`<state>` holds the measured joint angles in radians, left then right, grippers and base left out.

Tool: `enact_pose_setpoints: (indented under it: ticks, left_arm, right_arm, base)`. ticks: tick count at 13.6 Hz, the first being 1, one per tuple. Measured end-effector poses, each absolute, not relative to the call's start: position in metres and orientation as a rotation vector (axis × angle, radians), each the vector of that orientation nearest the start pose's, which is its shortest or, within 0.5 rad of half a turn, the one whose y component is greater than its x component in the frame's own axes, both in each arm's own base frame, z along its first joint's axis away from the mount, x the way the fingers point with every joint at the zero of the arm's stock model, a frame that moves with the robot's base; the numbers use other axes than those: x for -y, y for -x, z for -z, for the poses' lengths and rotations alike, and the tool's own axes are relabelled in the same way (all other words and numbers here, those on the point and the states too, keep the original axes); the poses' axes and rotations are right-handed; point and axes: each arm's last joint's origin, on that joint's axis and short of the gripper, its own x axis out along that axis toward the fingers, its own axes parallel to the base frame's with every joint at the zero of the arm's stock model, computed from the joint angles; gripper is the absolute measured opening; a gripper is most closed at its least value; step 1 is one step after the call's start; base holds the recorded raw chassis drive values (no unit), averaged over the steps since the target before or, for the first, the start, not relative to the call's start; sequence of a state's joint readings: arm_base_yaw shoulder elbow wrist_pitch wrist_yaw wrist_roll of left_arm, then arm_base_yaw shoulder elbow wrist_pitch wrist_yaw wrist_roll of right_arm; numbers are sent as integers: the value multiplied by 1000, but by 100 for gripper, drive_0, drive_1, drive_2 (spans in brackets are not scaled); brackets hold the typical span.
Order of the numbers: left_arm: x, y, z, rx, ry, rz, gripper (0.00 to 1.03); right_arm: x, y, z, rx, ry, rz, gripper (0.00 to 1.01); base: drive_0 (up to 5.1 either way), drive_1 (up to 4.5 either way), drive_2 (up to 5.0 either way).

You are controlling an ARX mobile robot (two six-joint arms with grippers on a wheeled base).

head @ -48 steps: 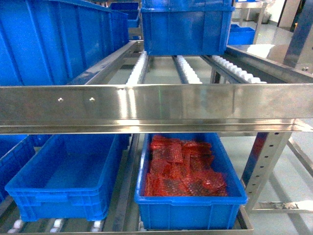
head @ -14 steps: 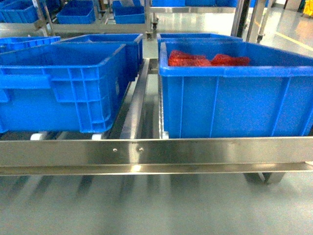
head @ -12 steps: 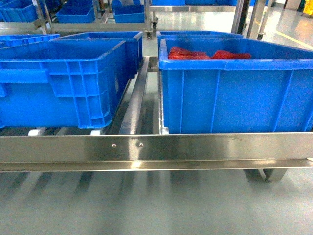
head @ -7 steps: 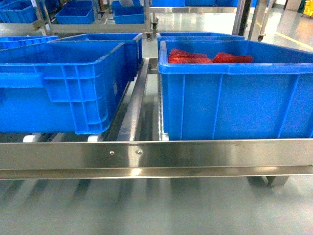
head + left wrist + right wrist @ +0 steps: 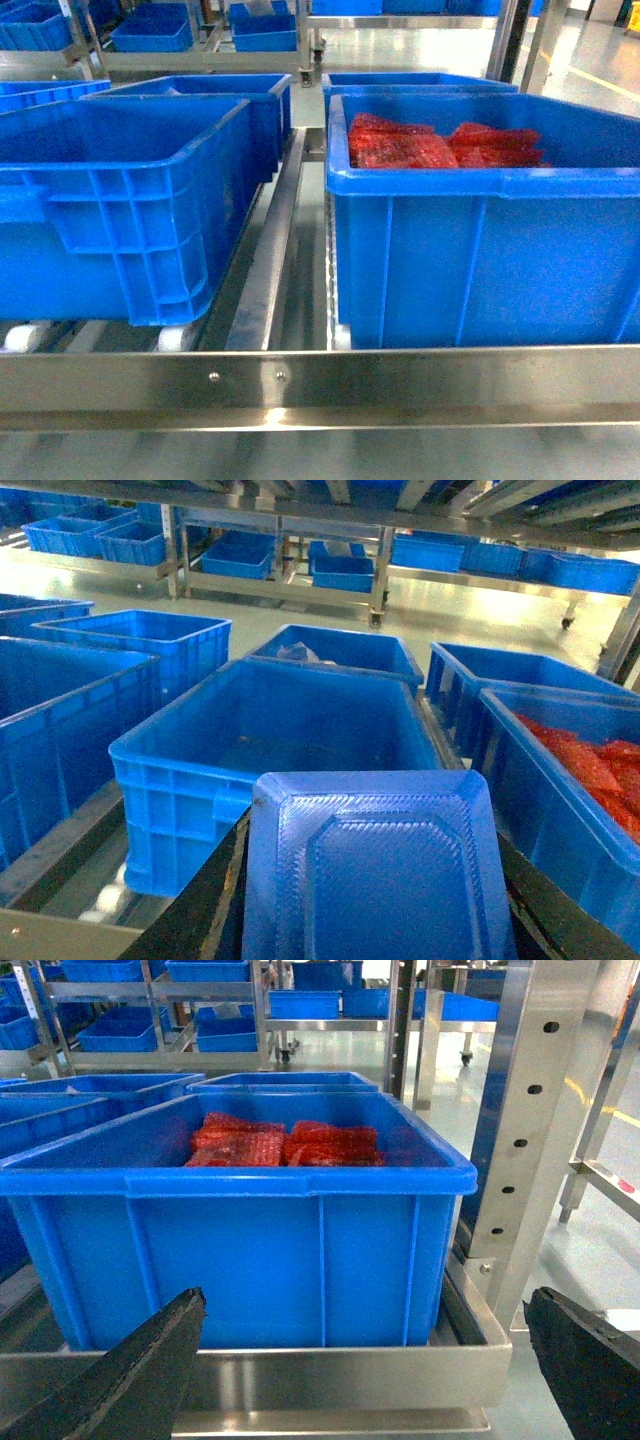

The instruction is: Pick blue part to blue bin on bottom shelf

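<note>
Left claw (image 5: 372, 920) grips blue part (image 5: 375, 865), lower centre; right claw (image 5: 365, 1360) wide; blue bin (image 5: 270, 745) on bottom shelf (image 5: 320, 385); no legible writing.

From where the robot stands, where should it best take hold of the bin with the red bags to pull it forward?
Probably its front rim, from above, with the jaws astride it. That rim is a thin lip facing the robot; the whole bin is too wide, and the front rail stands before its base.
</note>
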<state>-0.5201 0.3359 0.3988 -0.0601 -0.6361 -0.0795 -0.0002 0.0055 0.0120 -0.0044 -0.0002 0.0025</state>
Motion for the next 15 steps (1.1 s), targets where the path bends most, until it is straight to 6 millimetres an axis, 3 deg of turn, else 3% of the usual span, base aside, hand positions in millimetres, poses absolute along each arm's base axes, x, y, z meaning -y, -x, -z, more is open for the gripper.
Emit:
enact_pose_setpoints:
  ticks: [15]
  left_arm:
    - [36,-98,-266,4,79,-116,43]
  right_arm:
    - [0,-97,-167,1,-2,0,98]
  base:
    - [-5,387,-396]
